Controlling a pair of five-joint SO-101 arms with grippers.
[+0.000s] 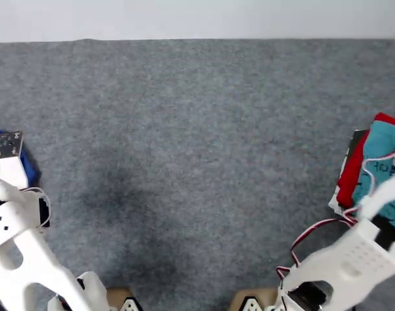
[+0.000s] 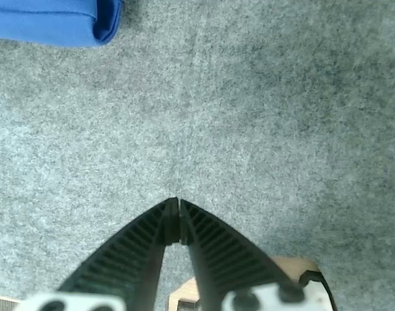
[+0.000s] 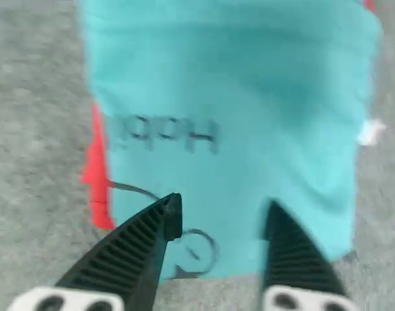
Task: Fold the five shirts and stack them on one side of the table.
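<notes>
Grey felt (image 1: 197,129) covers the table from edge to edge.

Left side: the left arm (image 1: 15,246) stands at the near left corner. The left gripper (image 2: 178,217) has its jaws brought together, ribbed tips touching, with nothing between them. It hangs over bare felt. The blue shirt (image 2: 54,23) lies beyond the tips, well apart from them, with a rolled fold at its near corner. In the high view the blue shirt (image 1: 30,170) peeks out from behind the arm's upper end at the table's left edge.

Right side: the right arm (image 1: 353,259) angles out from the near edge toward the right edge of the table, with red and white wires (image 1: 314,233) looping off it. The right gripper (image 3: 220,220) has its jaws half open, with nothing gripped. It sits directly over the teal shirt (image 3: 229,116), which is folded, with dark print on its upper face. Whether the tips touch the cloth, I cannot tell.

The stack is at the table's right edge. The teal shirt (image 1: 379,162) is on top. The red shirt (image 1: 353,175) is under it, its edge showing along the side toward the table's middle and at the far corner. A dark layer (image 1: 356,139) and a white layer (image 1: 336,204) show at the stack's margins. What these two are, I cannot tell.
</notes>
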